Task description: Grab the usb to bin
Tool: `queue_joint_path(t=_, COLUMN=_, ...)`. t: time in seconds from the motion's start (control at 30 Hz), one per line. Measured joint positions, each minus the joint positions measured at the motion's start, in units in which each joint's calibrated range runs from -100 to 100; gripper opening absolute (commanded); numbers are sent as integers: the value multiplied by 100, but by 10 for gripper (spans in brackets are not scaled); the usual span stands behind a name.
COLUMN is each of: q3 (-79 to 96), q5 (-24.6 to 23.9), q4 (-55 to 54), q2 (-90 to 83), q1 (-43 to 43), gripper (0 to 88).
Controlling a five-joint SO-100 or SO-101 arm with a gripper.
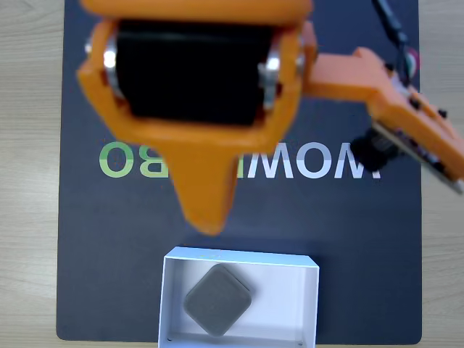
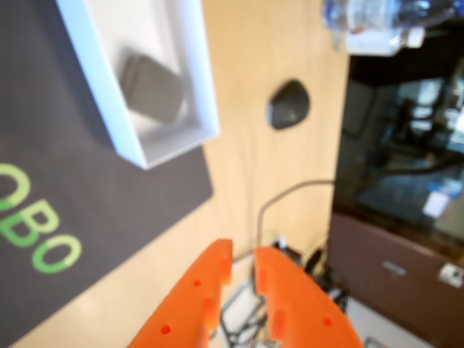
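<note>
My gripper (image 2: 243,264) hangs nearly closed and empty; ahead of it, the usb (image 1: 218,299) lies inside the bin (image 1: 312,304).

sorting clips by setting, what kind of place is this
Probably an office or lab desk: a light wooden tabletop with a dark printed desk mat, a computer mouse, and loose cables near the orange gripper.

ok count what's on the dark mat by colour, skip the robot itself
grey: 1, the usb, lying inside the bin
white: 1, the bin, a shallow box at the mat's near edge in the fixed view
total: 2
</note>
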Motion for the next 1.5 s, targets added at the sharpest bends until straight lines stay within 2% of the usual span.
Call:
queue_joint_path(t=0.13, q3=1338, q5=0, q4=457, q2=-1471, q1=0, gripper=53)
queue_joint_path(t=0.3, q3=3407, q5=0, q4=491, q2=-3562, q1=0, gripper=57)
queue_joint_path(t=0.4, q3=4907, q5=16, q4=181, q2=-4857, q1=18, gripper=56)
queue_joint_path(t=0.63, q3=8793, q5=398, q4=-871, q2=-7808, q1=9, gripper=47)
queue_joint_path(t=0.8, q3=11270, q5=503, q4=-1043, q2=-9639, q1=9, gripper=46)
queue_joint_path(t=0.97, q3=12942, q5=503, q4=-1026, q2=-11221, q1=9, gripper=46)
queue_joint_path(t=1.23, q3=14424, q5=514, q4=-1284, q2=-11628, q1=62, gripper=46)
queue_joint_path(t=1.5, q3=14541, q5=498, q4=-1302, q2=-11628, q1=221, gripper=47)
